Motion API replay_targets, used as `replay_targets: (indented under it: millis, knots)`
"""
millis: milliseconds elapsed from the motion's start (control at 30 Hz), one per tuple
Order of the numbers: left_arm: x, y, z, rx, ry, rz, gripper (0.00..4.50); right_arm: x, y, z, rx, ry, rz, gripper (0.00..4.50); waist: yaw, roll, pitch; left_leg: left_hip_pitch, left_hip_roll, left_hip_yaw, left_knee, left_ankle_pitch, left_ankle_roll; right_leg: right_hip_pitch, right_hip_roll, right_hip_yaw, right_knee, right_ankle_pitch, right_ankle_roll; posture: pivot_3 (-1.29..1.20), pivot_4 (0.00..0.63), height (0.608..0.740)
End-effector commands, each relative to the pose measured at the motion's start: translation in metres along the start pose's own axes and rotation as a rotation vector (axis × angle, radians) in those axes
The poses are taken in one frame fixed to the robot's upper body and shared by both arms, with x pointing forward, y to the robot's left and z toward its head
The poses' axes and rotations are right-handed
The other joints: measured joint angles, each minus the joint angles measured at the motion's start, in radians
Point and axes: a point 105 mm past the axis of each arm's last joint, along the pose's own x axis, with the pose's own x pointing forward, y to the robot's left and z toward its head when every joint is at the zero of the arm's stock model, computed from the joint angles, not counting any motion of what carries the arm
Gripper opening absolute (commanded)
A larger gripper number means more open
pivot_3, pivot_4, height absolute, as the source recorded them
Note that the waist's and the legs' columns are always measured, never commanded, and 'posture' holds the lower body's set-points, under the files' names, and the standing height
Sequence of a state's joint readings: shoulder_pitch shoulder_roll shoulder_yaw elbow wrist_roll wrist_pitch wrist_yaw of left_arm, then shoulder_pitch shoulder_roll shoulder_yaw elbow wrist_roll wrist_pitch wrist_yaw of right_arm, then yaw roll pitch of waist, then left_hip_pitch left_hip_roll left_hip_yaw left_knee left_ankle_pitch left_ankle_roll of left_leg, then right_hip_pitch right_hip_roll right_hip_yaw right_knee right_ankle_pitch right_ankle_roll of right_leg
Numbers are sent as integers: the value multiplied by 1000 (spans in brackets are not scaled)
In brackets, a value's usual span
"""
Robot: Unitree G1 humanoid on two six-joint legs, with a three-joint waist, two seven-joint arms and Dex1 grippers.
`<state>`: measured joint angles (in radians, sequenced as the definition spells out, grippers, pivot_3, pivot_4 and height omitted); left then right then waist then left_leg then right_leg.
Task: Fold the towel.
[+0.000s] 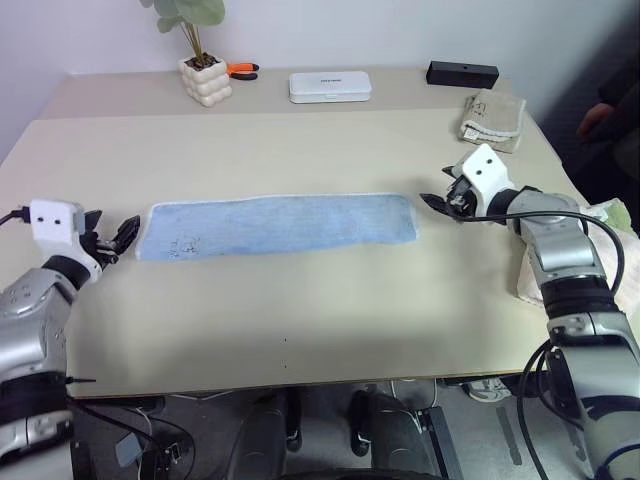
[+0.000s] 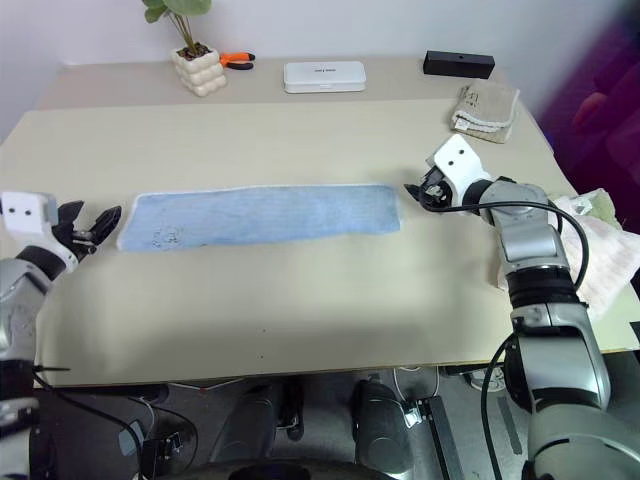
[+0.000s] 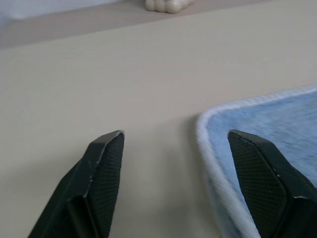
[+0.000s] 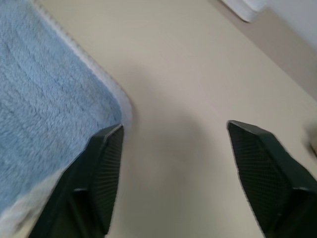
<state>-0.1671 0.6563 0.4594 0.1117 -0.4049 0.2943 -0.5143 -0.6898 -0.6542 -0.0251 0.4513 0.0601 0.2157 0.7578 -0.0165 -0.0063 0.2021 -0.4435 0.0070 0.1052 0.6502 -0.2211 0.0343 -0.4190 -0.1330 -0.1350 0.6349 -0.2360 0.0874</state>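
Note:
The light blue towel [image 1: 275,225] lies flat on the table as a long narrow strip with pale edge trim and a small dark mark near its left end. My left gripper [image 1: 115,240] sits just off the strip's left end, open, with nothing between its fingers. In the left wrist view the towel's corner [image 3: 267,119] lies beside one fingertip [image 3: 106,148]. My right gripper [image 1: 440,203] hovers just off the strip's right end, also open and empty. In the right wrist view the towel's rounded corner [image 4: 44,99] reaches one finger [image 4: 101,163].
Along the far edge stand a potted plant [image 1: 205,80], orange-handled pliers [image 1: 240,70], a white case [image 1: 330,87] and a black box [image 1: 462,73]. A beige folded towel [image 1: 492,118] lies at the back right. A pale fluffy towel [image 2: 600,250] sits beside my right arm.

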Motion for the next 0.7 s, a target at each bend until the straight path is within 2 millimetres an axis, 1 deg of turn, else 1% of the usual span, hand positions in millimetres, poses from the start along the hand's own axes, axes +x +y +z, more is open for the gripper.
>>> replay_targets:
  millis: [33,67,100,167,200,233,300,333,400,433,500,633,700]
  knots:
    - [-12,-20,31,37,-115,-42,3446,-23,-6,9,200,-67,-45,4246,6,0,0,0,0,0,0,0,0,0,0,0,0,0,0,0,150,733]
    - [-11,-36,33,50,-121,-89,3446,-27,-1,7,259,-66,-34,4424,7,0,0,0,0,-1,0,0,0,1,0,0,0,0,0,0,150,733]
    - [-9,-55,33,58,-124,-151,3446,-31,7,3,312,-62,-11,4424,10,0,0,0,0,-1,1,0,0,1,0,0,0,0,0,0,150,733]
    - [-10,-117,31,129,-135,-371,3446,-41,29,-5,411,-51,39,4424,21,0,-1,0,0,-2,2,0,0,2,-1,-1,0,0,0,0,150,733]
    - [-12,-141,30,129,-143,-447,3446,-45,37,-9,464,-47,52,4424,24,0,-2,1,0,-2,1,-1,1,3,-1,-1,-1,0,0,0,150,733]
    - [-14,-158,30,122,-152,-506,3446,-48,43,-12,521,-42,54,4424,26,1,-3,2,0,-1,2,-2,2,5,0,-1,-2,0,0,0,150,733]
    - [-18,-176,30,108,-166,-566,3446,-53,50,-15,592,-32,46,4424,25,1,-3,2,0,-1,2,-2,3,5,0,-1,-2,0,0,0,150,733]
    - [-19,-188,29,102,-174,-598,3446,-56,54,-18,644,-26,36,4424,24,1,-3,1,0,0,2,-2,3,4,0,0,-2,1,0,0,150,733]
    - [-22,-212,28,70,-190,-670,3446,-60,70,-22,767,-13,29,4424,27,2,-4,1,1,-1,2,-2,3,3,1,0,-2,1,0,0,150,733]
    - [-22,-221,28,45,-200,-692,3446,-60,81,-23,828,-7,31,4424,26,2,-4,1,1,-1,1,-2,3,3,1,0,-2,1,0,0,150,733]
    - [-22,-227,28,10,-205,-709,3446,-58,95,-22,894,9,26,4424,25,2,-4,1,2,-1,1,-3,4,3,1,0,-2,1,0,0,150,733]
    - [-23,-231,28,13,-206,-730,3446,-48,108,-24,994,49,-12,4424,26,2,-5,1,2,-1,2,-5,7,2,2,0,-1,1,-1,0,150,733]
    - [-22,-228,28,16,-206,-723,3446,-35,109,-27,1060,69,-66,4424,24,2,-6,1,2,-1,2,-5,7,2,2,0,-1,1,-1,0,150,733]
